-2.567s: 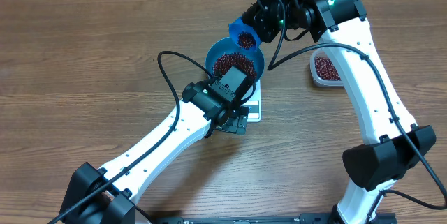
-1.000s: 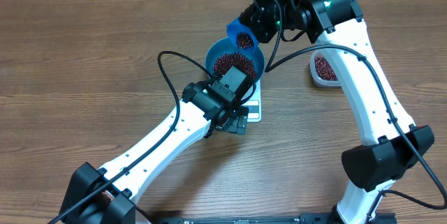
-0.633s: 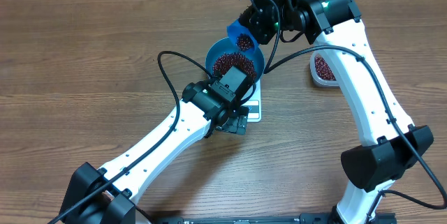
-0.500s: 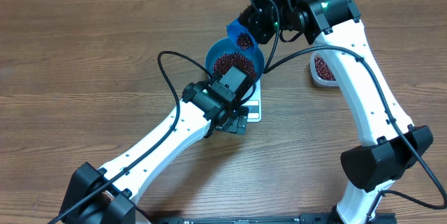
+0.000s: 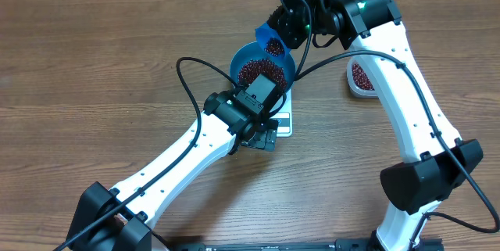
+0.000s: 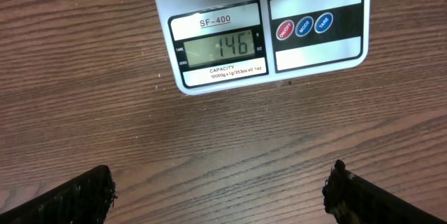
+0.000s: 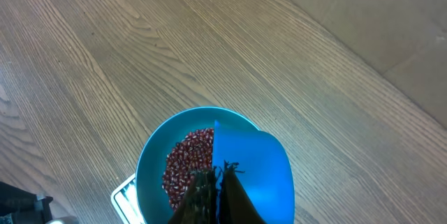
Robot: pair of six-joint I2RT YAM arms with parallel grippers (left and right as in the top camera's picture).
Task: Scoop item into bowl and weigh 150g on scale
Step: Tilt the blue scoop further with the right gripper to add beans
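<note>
146 on scale [image 6: 265, 35] SF-400 | left end effector [image 6: 220, 196] spread | right end effector [image 7: 215, 190] clamps scoop [image 7: 253, 165]

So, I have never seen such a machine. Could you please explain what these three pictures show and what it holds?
These are two white robot arms at a wooden table. One picture looks down from above; the other two come from a camera on each wrist. The left gripper is open and empty; its camera looks at the small white digital scale, which reads 146. On the scale stands a round bright-blue bowl of small red-brown beans. The right gripper is shut on a small blue plastic scoop, which holds beans above the bowl's far edge. A clear plastic tub with more beans stands beside the right arm.
</note>
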